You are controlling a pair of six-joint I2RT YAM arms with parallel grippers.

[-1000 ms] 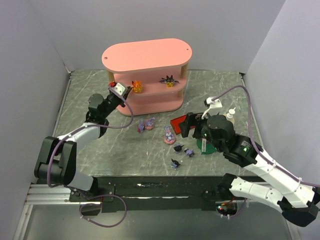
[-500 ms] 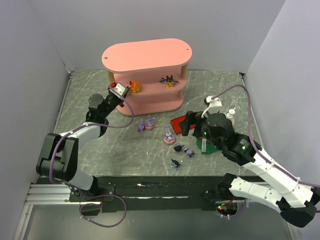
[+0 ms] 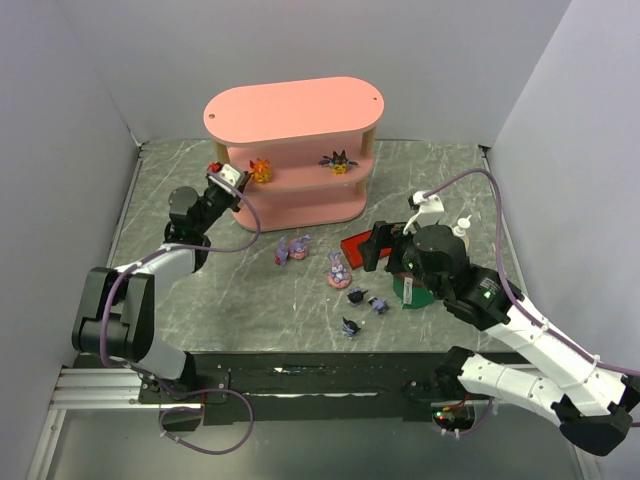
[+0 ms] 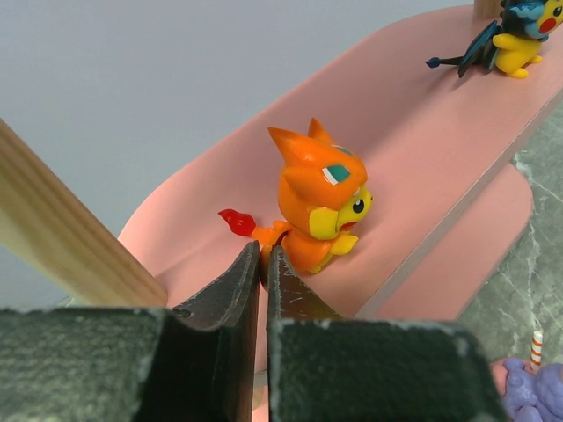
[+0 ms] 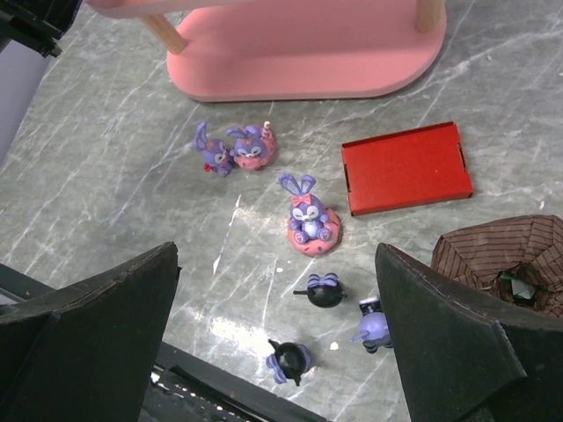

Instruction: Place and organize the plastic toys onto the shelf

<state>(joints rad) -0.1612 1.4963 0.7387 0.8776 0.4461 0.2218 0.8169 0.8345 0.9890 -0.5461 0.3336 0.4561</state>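
The left gripper (image 4: 262,257) reaches to the left end of the shelf (image 3: 293,108), at its middle board. Its jaws are almost together, with only a thin slit between them, and a thin part of the orange toy is in the slit. The orange toy (image 4: 315,207) stands upright on this board, at the tips of the jaws. The spiky black and yellow toy (image 4: 506,40) stands further along the same board. The right gripper (image 5: 277,294) hangs above the worktop (image 5: 106,202) with its jaws wide apart and holds nothing. Under it, on the worktop, lie three lilac toys (image 5: 308,221) and three dark toys (image 5: 325,290), near a flat red box (image 5: 405,167)
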